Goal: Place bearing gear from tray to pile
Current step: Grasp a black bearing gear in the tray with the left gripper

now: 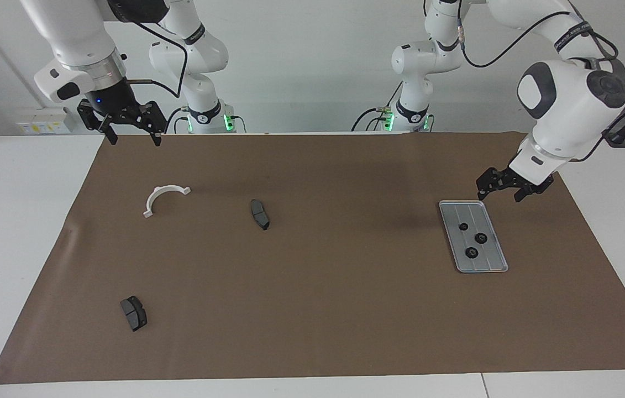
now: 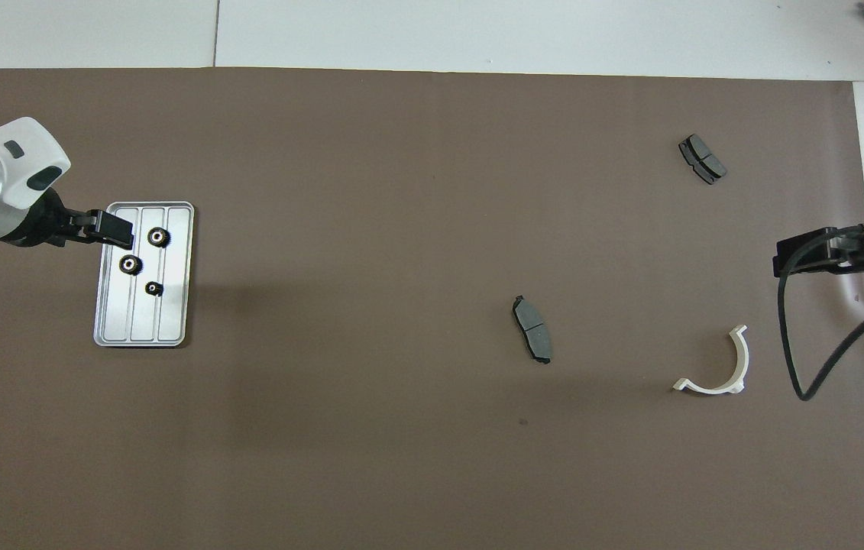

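The silver-grey tray [image 1: 453, 213] [image 2: 141, 325] lies on the brown mat toward the left arm's end of the table. Three small black bearing gears [image 1: 480, 237] [image 2: 159, 237] sit in it. My left gripper [image 1: 500, 195] [image 2: 117, 230] hangs open and empty in the air over the tray's end farther from the robots, touching nothing. The pile is a loose scatter toward the right arm's end: a white half-ring bracket [image 1: 156, 194] [image 2: 743, 359] and two dark brake pads [image 1: 260, 214] [image 2: 532, 329]. My right gripper [image 1: 134, 141] [image 2: 784, 263] waits open, raised over the mat's edge by the bracket.
The brown mat [image 1: 345, 309] covers most of the white table. The second brake pad [image 1: 134, 313] [image 2: 702, 159] lies farthest from the robots. A black cable [image 2: 813, 382] loops down from the right arm beside the bracket.
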You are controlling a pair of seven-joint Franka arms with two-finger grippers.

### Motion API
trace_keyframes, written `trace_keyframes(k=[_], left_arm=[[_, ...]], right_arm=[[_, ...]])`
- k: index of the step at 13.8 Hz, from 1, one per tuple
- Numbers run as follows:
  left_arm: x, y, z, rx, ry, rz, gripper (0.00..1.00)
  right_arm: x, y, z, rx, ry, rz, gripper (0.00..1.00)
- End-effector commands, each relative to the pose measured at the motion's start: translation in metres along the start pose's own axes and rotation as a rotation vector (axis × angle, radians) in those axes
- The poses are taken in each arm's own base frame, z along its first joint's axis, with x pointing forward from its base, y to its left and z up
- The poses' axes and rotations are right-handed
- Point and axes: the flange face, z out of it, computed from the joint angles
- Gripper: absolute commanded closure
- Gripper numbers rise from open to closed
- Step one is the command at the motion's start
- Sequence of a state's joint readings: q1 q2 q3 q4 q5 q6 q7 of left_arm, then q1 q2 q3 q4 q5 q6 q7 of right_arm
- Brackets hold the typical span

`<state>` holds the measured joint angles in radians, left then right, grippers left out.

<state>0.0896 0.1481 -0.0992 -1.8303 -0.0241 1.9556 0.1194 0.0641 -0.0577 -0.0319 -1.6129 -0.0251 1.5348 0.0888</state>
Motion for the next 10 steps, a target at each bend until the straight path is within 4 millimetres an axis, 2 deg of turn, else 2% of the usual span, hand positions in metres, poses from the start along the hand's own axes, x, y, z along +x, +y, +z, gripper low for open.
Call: trace_keyframes(k=[1, 2, 6, 10], left_arm=[[-0.016, 0.000, 0.030, -0.003, 0.029, -0.016, 0.00], [-0.020, 0.001, 0.045, -0.002, 0.031, -0.016, 0.00], [-0.035, -0.002, 0.083, 0.000, 0.025, -0.025, 0.00], [-0.042, -0.003, 0.103, 0.001, 0.029, -0.031, 0.10]], right_arm=[[-0.006, 0.002, -0.001, 0.019, 0.007, -0.016, 0.00], [-0.006, 0.002, -0.001, 0.019, 0.007, -0.016, 0.00], [-0.006, 0.002, -0.001, 0.019, 0.007, -0.016, 0.00], [-0.006, 0.001, -0.001, 0.019, 0.007, -0.017, 0.00]])
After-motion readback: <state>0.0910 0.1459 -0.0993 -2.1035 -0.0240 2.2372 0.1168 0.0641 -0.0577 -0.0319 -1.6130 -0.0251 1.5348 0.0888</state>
